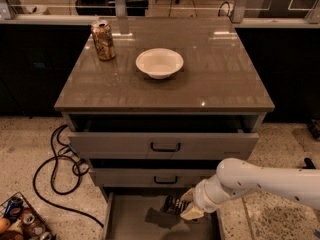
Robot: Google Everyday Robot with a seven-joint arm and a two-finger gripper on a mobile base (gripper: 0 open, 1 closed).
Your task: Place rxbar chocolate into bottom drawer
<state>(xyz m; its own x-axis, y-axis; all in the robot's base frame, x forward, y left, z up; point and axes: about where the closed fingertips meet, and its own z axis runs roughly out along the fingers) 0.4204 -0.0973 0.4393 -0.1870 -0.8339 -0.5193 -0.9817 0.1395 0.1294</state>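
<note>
The bottom drawer (pixel 131 222) is pulled out at the foot of the grey cabinet, showing a plain grey floor. My gripper (pixel 181 207) reaches in from the right on a white arm and hangs over the drawer's right half. It is shut on the rxbar chocolate (pixel 173 204), a small black wrapper with white lettering, held just above the drawer floor. A dark shadow lies on the floor under the bar.
Two upper drawers with black handles (pixel 165 147) stand slightly open above. On the cabinet top are a white bowl (pixel 159 62) and a brown-gold can (pixel 103 39). A black cable (pixel 57 166) loops on the floor at left; a basket of items (pixel 20 223) sits at bottom left.
</note>
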